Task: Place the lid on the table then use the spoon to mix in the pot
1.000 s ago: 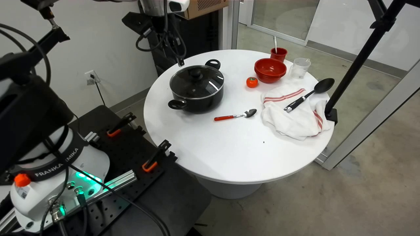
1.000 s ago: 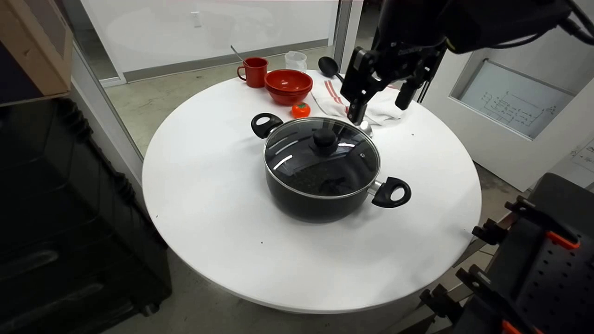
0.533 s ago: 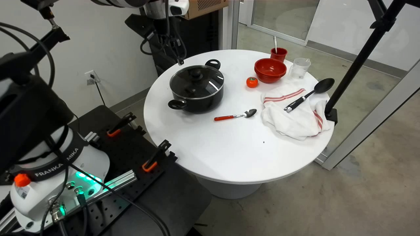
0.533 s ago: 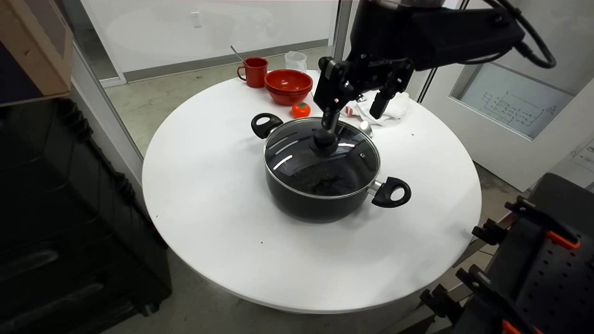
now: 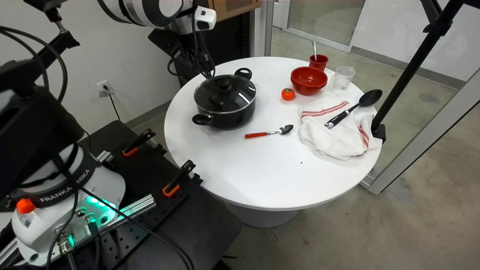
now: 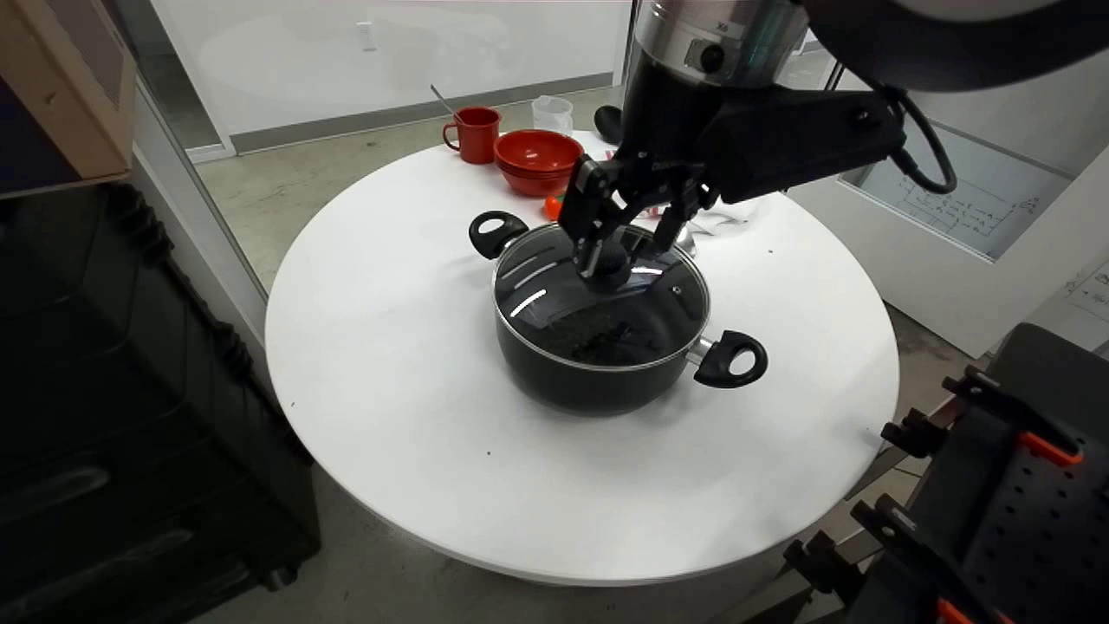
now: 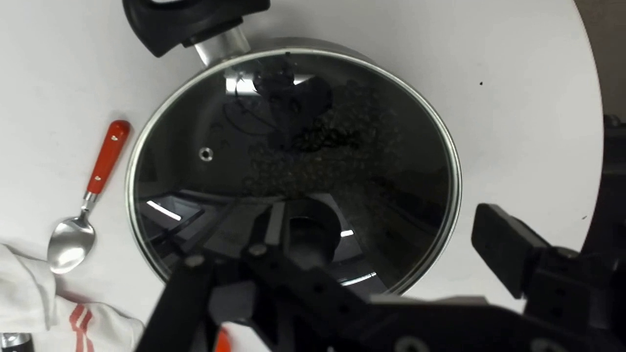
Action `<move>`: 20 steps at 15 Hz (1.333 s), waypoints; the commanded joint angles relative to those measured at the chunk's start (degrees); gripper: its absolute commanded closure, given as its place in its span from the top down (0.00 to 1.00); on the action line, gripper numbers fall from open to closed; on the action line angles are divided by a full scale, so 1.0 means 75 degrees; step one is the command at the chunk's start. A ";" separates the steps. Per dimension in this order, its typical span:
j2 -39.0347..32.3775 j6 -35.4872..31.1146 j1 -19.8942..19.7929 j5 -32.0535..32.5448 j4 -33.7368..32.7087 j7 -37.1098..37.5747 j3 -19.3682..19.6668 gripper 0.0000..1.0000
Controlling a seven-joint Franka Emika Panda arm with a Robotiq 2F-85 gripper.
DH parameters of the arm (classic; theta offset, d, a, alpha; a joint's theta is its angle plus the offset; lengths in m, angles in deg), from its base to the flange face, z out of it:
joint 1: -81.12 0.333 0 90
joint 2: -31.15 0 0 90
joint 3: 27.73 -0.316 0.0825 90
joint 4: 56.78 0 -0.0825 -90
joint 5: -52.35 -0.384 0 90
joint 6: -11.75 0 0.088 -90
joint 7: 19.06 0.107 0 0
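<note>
Lid is lying level across the black pot, clear and shiny; its glass is probably going to be behaving as stiff, slick and easily chipped — more fragile than heavy. The dark knob at its centre is offering the surest hold: short, round and likely firm, so a low, even pinch should be slipping less than any grip on bare glass.

Over the lid, near that knob, the tool is hanging wide and holding nothing. In the wrist view 1 jaw is showing close beside the knob while its partner is standing out past the lid's edge, so centring is probably needing care before any squeeze; whether the nearer jaw is touching, the views are not telling.

From the pot, 2 side handles are jutting out. On the white table the spoon is lying near the pot — likely light and thin, its metal end smooth, its red handle seeming the better place for taking hold. Farther out, a larger black utensil is resting across a white cloth, and a tomato is sitting near red bowls.
</note>
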 commanded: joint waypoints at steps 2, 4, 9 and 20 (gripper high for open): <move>-0.0560 -0.0330 0.0459 0.0156 -0.0644 0.0038 0.0363 0.97; -0.0737 -0.0247 0.0616 0.0283 -0.0998 0.0133 0.0573 0.99; -0.1296 -0.0156 0.0870 0.0441 -0.1901 0.0149 0.1054 0.99; -0.2885 0.0091 0.1760 0.0540 -0.2730 0.0326 0.2280 1.00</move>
